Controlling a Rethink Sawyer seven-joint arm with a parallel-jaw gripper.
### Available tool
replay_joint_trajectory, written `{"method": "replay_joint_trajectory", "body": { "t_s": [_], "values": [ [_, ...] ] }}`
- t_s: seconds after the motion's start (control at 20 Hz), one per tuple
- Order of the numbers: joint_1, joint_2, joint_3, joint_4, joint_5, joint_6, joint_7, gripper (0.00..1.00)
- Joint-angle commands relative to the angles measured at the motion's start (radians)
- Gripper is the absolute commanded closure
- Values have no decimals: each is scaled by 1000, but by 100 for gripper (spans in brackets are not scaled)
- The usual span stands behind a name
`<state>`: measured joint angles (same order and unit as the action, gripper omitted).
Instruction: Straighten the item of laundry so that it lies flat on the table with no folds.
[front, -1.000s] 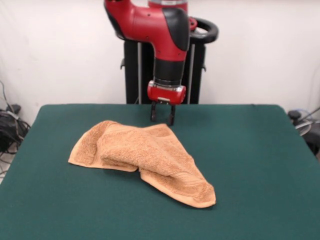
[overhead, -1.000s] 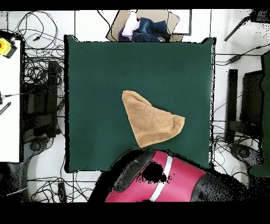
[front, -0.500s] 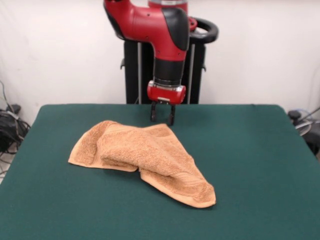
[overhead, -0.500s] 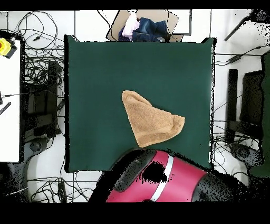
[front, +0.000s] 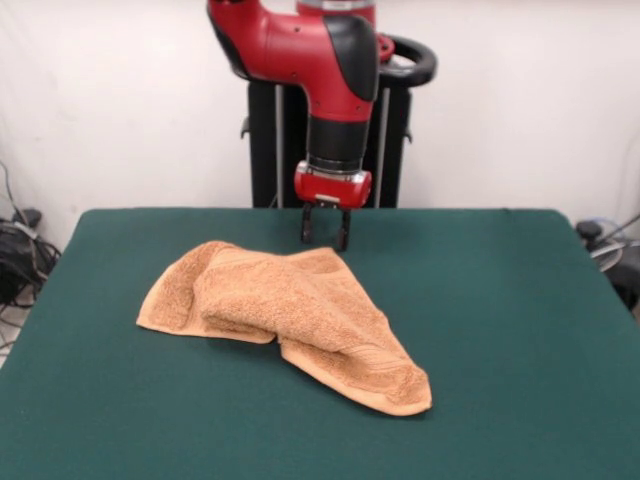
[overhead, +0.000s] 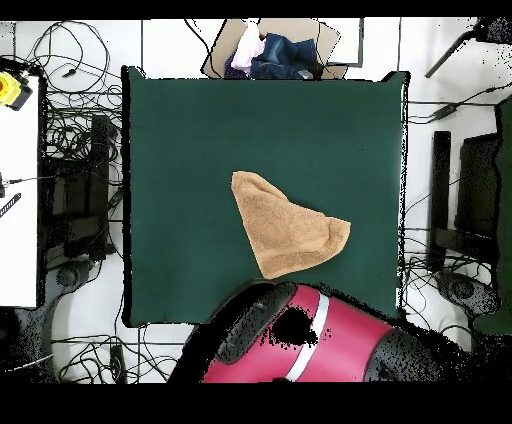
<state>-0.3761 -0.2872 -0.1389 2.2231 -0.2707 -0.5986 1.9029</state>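
Front view: folded towel (front: 290, 320) on the table (front: 520, 330); gripper (front: 325, 240) behind it, jaws apart, empty.

A robotics lab, by every sign. A red and black arm (front: 335, 75) on a black pedestal (front: 275, 145) stands at a green felt table (front: 520, 300) against a bare white wall (front: 120, 100). Overhead, loose cables (overhead: 75, 130) sprawl over the pale floor at the frame's left and right, and an open box of mixed cloth (spare laundry, it seems) (overhead: 270, 50) sits at top centre.
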Motion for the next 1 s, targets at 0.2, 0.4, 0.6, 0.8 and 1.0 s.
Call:
{"method": "replay_joint_trajectory", "body": {
  "t_s": [0.2, 0.4, 0.6, 0.8, 1.0],
  "values": [
    [-3, -16, 102, -173, 42, -2, 170, 0],
    [8, -42, 98, -158, 52, 16, 167, 0],
    [28, -68, 81, -142, 74, 37, 161, 0],
    [33, -131, 80, -116, 75, 118, 145, 0],
    [34, -147, 78, -108, 69, 128, 145, 0]
  ]
}}
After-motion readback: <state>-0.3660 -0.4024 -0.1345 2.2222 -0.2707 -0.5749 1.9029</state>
